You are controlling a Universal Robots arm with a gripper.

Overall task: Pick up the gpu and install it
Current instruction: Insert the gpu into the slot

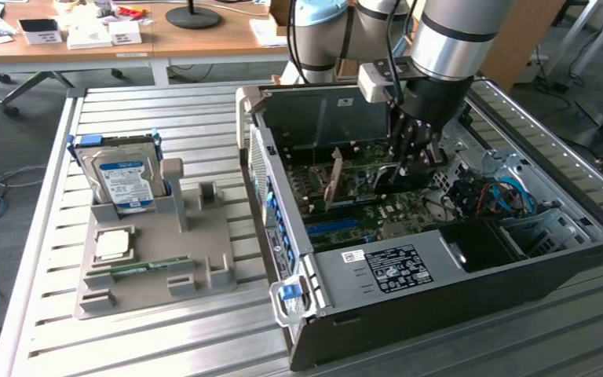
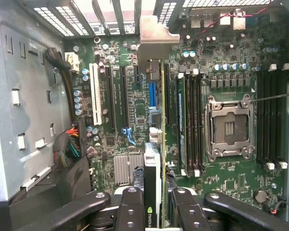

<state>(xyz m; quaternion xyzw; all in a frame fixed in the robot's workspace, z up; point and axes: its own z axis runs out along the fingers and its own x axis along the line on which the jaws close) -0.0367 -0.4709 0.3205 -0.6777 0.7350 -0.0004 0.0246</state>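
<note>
Black fingers (image 2: 132, 207) of the gripper (image 2: 154, 204) pinch the gpu (image 2: 153, 163) edge-on, one on each face. The card hangs inside the open case (image 1: 438, 314), over the motherboard (image 2: 231, 178) and in line with the expansion slots (image 2: 108, 96). Its silver bracket (image 2: 154, 31) points toward the slotted rear wall. Judgement: light and stiff, but fragile. It is best held across the flat faces near the top edge, clear of the fan and the contact edge.
</note>
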